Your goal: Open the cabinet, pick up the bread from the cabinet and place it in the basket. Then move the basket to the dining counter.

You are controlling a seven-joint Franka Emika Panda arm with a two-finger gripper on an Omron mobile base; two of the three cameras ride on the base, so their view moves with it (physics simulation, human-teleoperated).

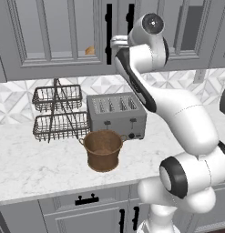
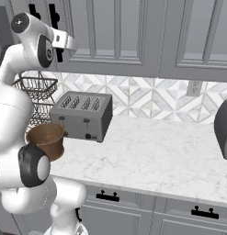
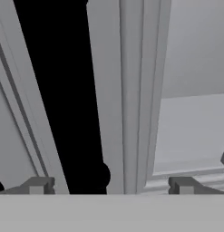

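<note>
Gripper (image 3: 111, 186) spread wide, holding nothing, its tips either side of the black bar handle (image 3: 63, 99) on the closed cabinet (image 1: 50, 36). Bread (image 1: 90, 50) sat inside behind the glass; basket (image 1: 103, 150) on the counter below, before the toaster (image 1: 116, 113).

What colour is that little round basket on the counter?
Brown and woven, the basket shows best in the left base view.

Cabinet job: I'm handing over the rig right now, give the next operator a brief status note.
Gripper: open, up at the cabinet doors, jaws on either side of a black bar handle, not closed on it.
Cabinet: doors shut.
Bread: inside, behind the glass.
Basket: on the worktop in front of the toaster.
Done: approach to the handle.
Left: open door, bread into basket, basket to the dining counter.
</note>
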